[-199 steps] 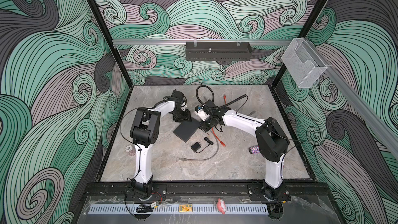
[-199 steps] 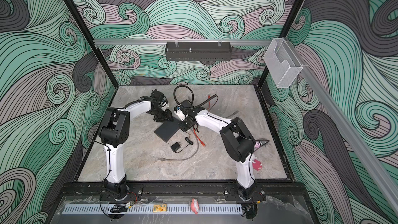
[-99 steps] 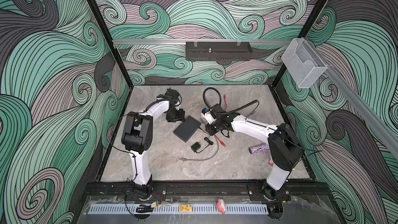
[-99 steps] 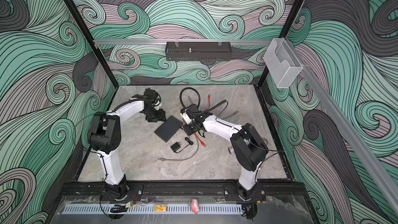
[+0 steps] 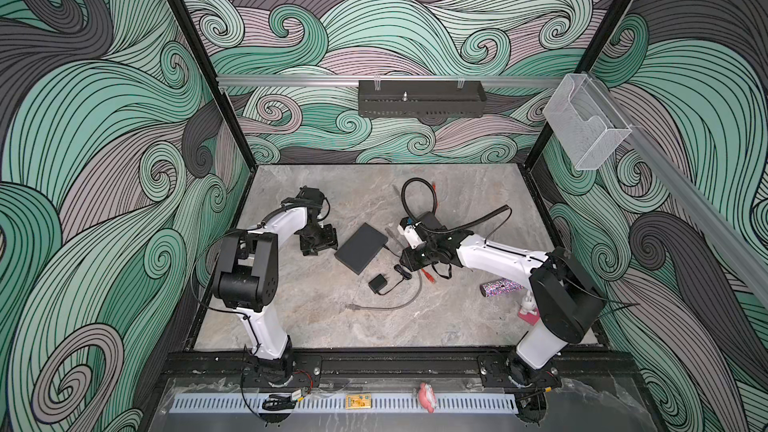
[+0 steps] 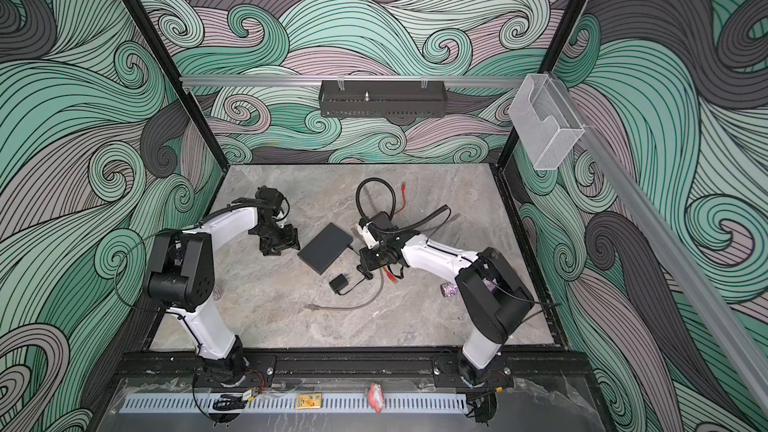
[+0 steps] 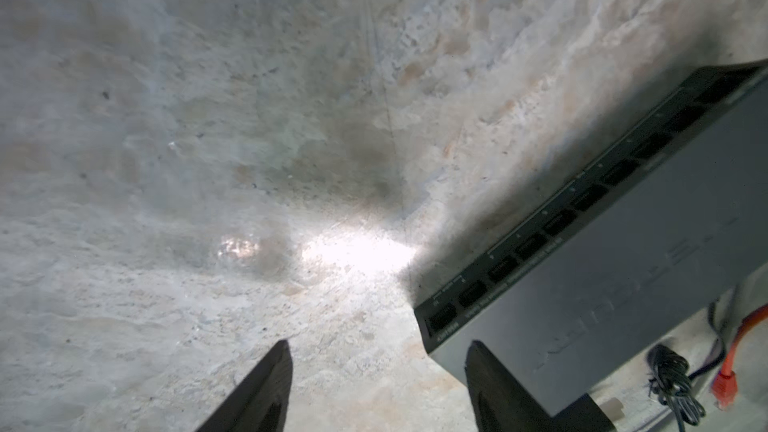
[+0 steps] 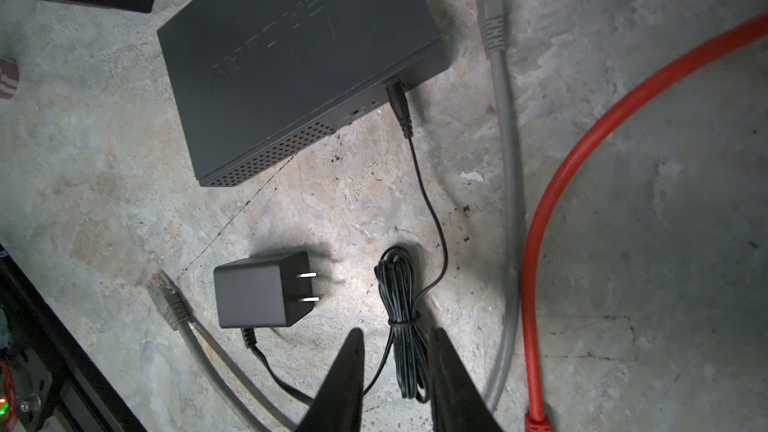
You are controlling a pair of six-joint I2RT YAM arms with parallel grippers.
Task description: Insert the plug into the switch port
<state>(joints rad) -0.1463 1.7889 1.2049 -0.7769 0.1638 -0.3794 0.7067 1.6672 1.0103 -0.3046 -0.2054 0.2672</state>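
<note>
The switch is a flat black box lying mid-table. Its row of ports faces my left gripper. A thin black barrel plug sits in the socket on the switch's rear side. Its cord runs to a tied bundle and to the black adapter cube. My left gripper stands open just left of the switch, holding nothing. My right gripper hovers over the cord bundle with its jaws a little apart, gripping nothing.
A grey network cable with a plug at each end curves round the adapter. A red cable lies under the right arm. A glittery cylinder and a small white figure lie at the right.
Both grippers have drawn back from the switch, the left to the left and the right toward the front. The left jaws opened wider and the right jaws parted.
</note>
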